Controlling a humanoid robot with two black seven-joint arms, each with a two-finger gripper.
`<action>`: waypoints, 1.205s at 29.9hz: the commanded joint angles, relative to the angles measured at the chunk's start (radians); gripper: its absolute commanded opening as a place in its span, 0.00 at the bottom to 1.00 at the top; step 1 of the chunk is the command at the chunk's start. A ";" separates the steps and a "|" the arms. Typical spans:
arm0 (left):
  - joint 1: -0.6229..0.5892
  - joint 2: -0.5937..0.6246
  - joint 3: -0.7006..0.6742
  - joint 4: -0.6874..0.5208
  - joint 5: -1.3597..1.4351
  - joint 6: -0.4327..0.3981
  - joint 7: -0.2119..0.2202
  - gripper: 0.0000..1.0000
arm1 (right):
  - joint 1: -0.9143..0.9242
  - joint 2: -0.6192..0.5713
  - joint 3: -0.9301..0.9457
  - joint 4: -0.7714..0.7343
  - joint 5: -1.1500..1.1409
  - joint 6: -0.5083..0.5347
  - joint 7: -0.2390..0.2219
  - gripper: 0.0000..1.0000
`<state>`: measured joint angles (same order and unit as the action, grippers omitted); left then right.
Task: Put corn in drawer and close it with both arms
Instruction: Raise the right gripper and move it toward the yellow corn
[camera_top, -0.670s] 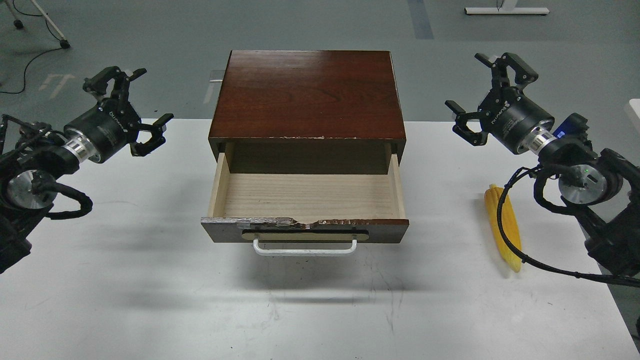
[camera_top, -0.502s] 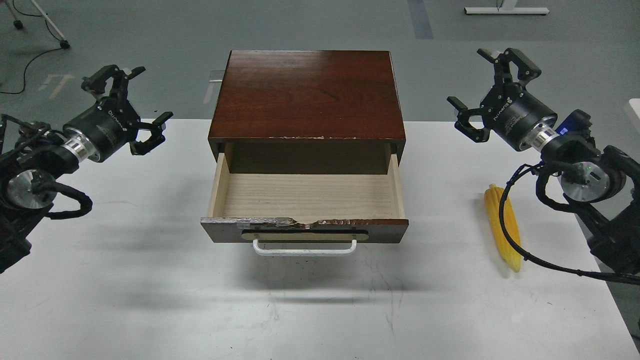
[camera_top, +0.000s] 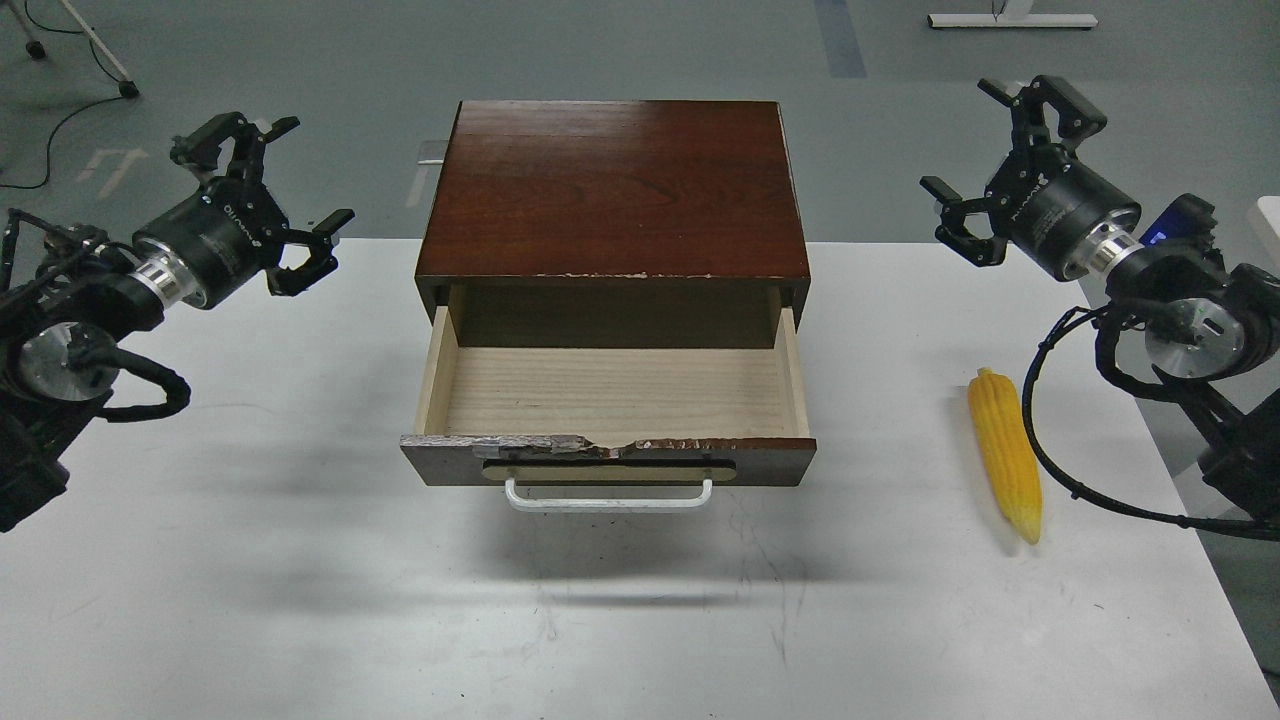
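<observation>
The drawer (camera_top: 608, 400) stands pulled open on the bench (camera_top: 300, 580). The corn (camera_top: 1005, 455) lies on the bench right of the drawer. Left pincer (camera_top: 272, 185) and right pincer (camera_top: 1000, 165) hover wide open, holding nothing, on either side of the drawer.

Both arms are hovering raised, one at each side of the view. The left pincer (camera_top: 262, 190) is pointing up and inward, its two clawed fingers (camera_top: 225, 135) spread wide with nothing between them. The right pincer (camera_top: 1010, 160) is mirroring it, fingers (camera_top: 1060, 100) likewise splayed and empty. Silver wrist rings are showing behind each pincer, with black cables looping beneath both forearms.
</observation>
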<state>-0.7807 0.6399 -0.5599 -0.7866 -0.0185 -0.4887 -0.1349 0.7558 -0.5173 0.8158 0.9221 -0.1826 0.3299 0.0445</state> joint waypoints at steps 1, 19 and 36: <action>-0.014 -0.009 0.000 0.000 0.000 0.000 0.001 0.98 | 0.005 -0.015 -0.007 0.000 0.000 0.001 0.000 1.00; -0.015 -0.011 0.005 0.001 0.034 0.000 0.015 0.98 | 0.003 -0.067 -0.018 0.001 0.000 0.038 0.014 1.00; -0.017 -0.036 0.005 0.006 0.029 0.000 0.003 0.98 | -0.006 -0.144 -0.015 0.009 0.002 0.046 0.041 1.00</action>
<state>-0.7956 0.6071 -0.5553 -0.7813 0.0119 -0.4887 -0.1287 0.7593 -0.6373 0.8004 0.9294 -0.1811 0.3747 0.0874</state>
